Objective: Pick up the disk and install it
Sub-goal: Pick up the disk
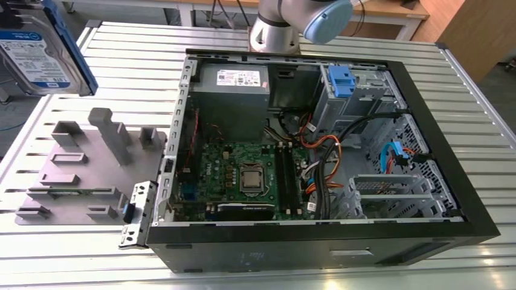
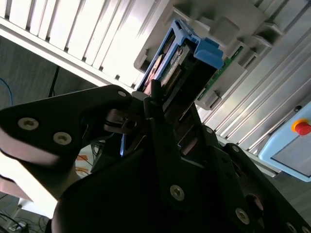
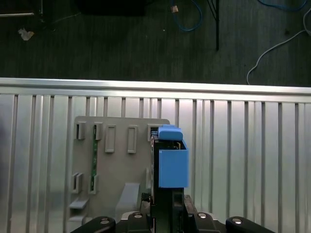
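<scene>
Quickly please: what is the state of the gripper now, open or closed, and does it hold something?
Gripper: closed, holding the disk up off the table.

Robotics lab: opened PC case [image 1: 306, 249] on slatted alu. bench [image 1: 121, 42], grey parts jig [image 1: 89, 175] beside it, robot arm [image 1: 282, 30] behind, cables [image 3: 200, 14] loose on dark floor, e-stop box [image 2: 286, 145] nearby.

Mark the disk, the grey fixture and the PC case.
disk [image 1: 36, 57]: exterior view, on its white-and-blue label.
fixture [image 1: 84, 178]: exterior view, on its flat grey base.
case [image 1: 306, 248]: exterior view, on its black outer wall.
</scene>
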Robot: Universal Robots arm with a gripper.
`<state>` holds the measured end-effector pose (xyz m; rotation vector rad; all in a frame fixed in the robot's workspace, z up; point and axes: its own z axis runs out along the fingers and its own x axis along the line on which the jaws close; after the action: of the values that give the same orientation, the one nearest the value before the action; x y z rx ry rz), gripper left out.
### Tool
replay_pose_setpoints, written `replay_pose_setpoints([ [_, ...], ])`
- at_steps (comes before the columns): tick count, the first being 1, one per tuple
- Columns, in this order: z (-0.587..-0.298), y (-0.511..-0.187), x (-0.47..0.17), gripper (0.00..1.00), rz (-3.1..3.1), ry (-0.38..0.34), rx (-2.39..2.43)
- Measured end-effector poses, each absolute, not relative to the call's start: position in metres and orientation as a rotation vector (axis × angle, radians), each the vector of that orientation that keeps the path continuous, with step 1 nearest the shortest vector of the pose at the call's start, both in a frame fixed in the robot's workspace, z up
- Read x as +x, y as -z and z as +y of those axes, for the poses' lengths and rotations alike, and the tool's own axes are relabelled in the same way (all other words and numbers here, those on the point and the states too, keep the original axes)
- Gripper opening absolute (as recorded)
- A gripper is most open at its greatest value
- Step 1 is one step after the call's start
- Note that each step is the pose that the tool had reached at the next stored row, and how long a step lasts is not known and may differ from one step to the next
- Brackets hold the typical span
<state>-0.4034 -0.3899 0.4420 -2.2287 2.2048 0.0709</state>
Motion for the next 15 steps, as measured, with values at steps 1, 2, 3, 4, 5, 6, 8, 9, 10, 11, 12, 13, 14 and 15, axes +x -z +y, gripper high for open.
replay_pose_setpoints([
  [1, -0.39, -0.444, -0.403, 0.35, 2.205, -0.071, -2.229],
  [2, -0.39, -0.447, -0.403, 0.35, 2.205, -0.071, -2.229],
  [3, -0.39, -0.449, -0.403, 0.35, 2.205, -0.071, -2.229],
  [4, -0.39, -0.451, -0.403, 0.35, 2.205, -0.071, -2.229],
  [5, -0.39, -0.453, -0.403, 0.35, 2.205, -0.071, -2.229],
  [6, -0.39, -0.456, -0.403, 0.35, 2.205, -0.071, -2.229],
  [8, -0.39, -0.461, -0.403, 0.35, 2.205, -0.071, -2.229],
  [9, -0.39, -0.464, -0.403, 0.35, 2.205, -0.071, -2.229],
  [10, -0.39, -0.467, -0.403, 0.35, 2.205, -0.071, -2.229],
  [11, -0.39, -0.469, -0.403, 0.35, 2.205, -0.071, -2.229],
  [12, -0.39, -0.47, -0.403, 0.35, 2.205, -0.071, -2.229],
  [13, -0.39, -0.472, -0.403, 0.35, 2.205, -0.071, -2.229],
  [14, -0.39, -0.472, -0.403, 0.35, 2.205, -0.071, -2.229],
  [15, -0.39, -0.472, -0.403, 0.35, 2.205, -0.071, -2.229],
])
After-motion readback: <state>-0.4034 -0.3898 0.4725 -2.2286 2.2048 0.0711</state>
